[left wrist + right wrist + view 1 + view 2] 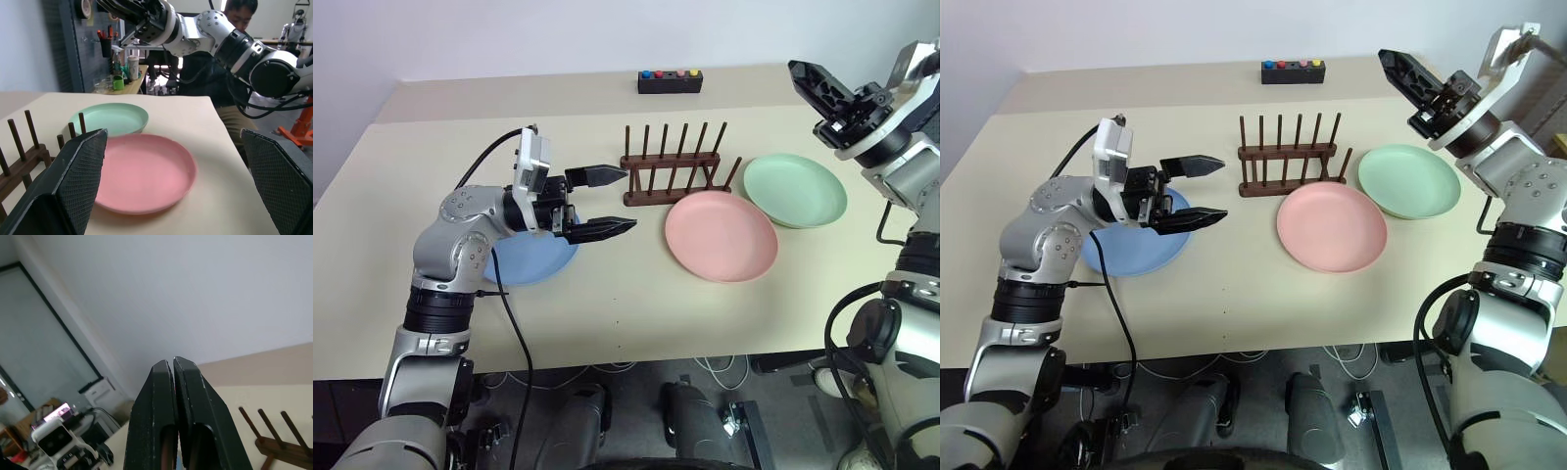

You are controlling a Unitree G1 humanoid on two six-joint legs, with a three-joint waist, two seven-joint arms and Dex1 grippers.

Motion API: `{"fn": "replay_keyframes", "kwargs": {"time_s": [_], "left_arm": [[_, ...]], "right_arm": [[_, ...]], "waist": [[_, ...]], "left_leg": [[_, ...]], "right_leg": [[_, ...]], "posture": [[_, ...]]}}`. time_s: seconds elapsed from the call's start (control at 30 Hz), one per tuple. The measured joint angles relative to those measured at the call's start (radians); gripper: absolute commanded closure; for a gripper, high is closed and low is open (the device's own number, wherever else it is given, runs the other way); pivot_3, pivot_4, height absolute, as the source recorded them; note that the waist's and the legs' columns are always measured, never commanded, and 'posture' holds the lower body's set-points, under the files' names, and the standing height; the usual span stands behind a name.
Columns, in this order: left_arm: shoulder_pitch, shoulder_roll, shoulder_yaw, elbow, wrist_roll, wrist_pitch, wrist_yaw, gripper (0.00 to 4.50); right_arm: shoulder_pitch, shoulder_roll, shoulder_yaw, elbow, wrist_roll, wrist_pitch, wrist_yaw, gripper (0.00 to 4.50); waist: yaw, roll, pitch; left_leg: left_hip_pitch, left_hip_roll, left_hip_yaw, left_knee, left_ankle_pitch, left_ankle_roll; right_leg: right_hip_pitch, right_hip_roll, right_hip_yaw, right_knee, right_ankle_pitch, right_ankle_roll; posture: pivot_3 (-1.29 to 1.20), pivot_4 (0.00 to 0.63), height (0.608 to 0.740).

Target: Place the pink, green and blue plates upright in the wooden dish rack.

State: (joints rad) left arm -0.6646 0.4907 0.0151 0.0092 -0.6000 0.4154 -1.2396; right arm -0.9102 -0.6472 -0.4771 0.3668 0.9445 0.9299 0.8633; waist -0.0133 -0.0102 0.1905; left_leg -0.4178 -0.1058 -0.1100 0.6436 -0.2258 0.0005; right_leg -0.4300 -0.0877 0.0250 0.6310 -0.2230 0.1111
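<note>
Here left hand (605, 202) wide over blue plate (533, 259), apparently clear; rack (671, 164) just beyond; right hand (1393, 63) pinched, empty.

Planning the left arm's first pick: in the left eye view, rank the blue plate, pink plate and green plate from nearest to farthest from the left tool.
1. Blue plate: directly beneath the left tool, on the robot's left.
2. Pink plate: centre of the table, in front of the rack.
3. Green plate: farthest, on the robot's right.

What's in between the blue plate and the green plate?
The pink plate lies flat between the blue plate and green plate, seen from the head views.
</note>
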Motion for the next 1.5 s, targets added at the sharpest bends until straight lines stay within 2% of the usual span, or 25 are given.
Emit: {"fn": "replay_keyframes", "kwargs": {"time_s": [0.07,0.27,0.3,0.47,0.67,0.9,1.23,1.4,1.5], "left_arm": [[0.0,0.0,-0.001,0.003,0.001,-0.007,-0.001,0.0],[0.0,-0.001,-0.003,0.011,0.002,-0.01,-0.004,0.0],[0.0,-0.001,-0.004,0.012,0.002,-0.01,-0.005,0.0],[-0.002,-0.001,-0.011,0.02,0.002,-0.01,-0.019,0.0],[-0.017,0.01,-0.025,0.041,0.003,-0.01,-0.046,0.0],[-0.032,0.021,-0.039,0.059,0.003,-0.003,-0.073,0.0],[-0.036,0.025,-0.041,0.058,0.003,0.019,-0.091,0.0],[-0.036,0.037,-0.042,0.054,0.003,0.034,-0.094,0.0],[-0.036,0.05,-0.041,0.049,0.003,0.036,-0.095,0.0]], "right_arm": [[0.042,-0.002,0.004,-0.061,0.01,0.015,0.014,3.23],[0.152,-0.051,0.025,-0.21,0.019,0.046,0.037,0.15],[0.173,-0.062,0.032,-0.242,0.02,0.047,0.041,0.06],[0.312,-0.134,0.094,-0.417,-0.013,0.043,0.06,0.06],[0.52,-0.291,0.223,-0.615,-0.185,-0.086,0.132,0.06],[0.663,-0.44,0.305,-0.748,-0.35,-0.202,0.183,0.06],[0.707,-0.457,0.477,-0.771,-0.577,-0.38,0.188,0.06],[0.708,-0.451,0.577,-0.69,-0.719,-0.476,0.172,0.06],[0.698,-0.439,0.616,-0.645,-0.778,-0.51,0.172,0.89]], "waist": [[0.0,0.0,0.0],[0.002,0.0,0.0],[0.002,0.0,0.0],[0.002,0.0,0.0],[0.003,0.0,0.0],[0.004,0.0,0.0],[0.004,0.0,0.0],[0.004,0.0,0.0],[0.003,0.0,0.0]], "left_leg": [[0.0,0.0,0.0,0.0,0.0,0.0],[0.0,0.0,0.0,0.0,0.0,0.0],[0.0,0.0,0.0,0.0,0.0,0.0],[0.0,0.0,0.0,0.0,0.0,0.0],[0.0,0.0,0.0,0.001,0.0,0.0],[0.0,0.0,0.0,0.001,0.0,0.0],[0.0,0.0,0.0,0.001,0.0,0.0],[0.0,0.0,0.0,0.001,0.0,0.0],[0.0,0.0,0.0,0.002,0.0,0.0]], "right_leg": [[0.0,0.0,0.0,0.0,0.0,0.0],[0.0,0.0,0.0,0.0,0.0,0.0],[0.0,0.0,0.0,0.0,0.0,0.0],[0.0,0.0,0.0,0.0,0.0,0.0],[0.001,0.0,0.0,-0.001,0.0,0.0],[0.001,-0.001,0.0,-0.001,0.0,0.0],[0.001,-0.002,0.0,-0.001,0.0,0.0],[0.001,-0.001,-0.001,-0.001,0.0,0.0],[0.001,-0.001,0.0,-0.001,0.0,0.0]], "posture": [[0.0,0.15,0.74],[0.0,0.15,0.74],[0.0,0.15,0.74],[0.0,0.15,0.74],[0.0,0.15,0.74],[0.0,0.15,0.74],[0.0,0.15,0.74],[0.0,0.15,0.74],[0.0,0.15,0.74]]}}
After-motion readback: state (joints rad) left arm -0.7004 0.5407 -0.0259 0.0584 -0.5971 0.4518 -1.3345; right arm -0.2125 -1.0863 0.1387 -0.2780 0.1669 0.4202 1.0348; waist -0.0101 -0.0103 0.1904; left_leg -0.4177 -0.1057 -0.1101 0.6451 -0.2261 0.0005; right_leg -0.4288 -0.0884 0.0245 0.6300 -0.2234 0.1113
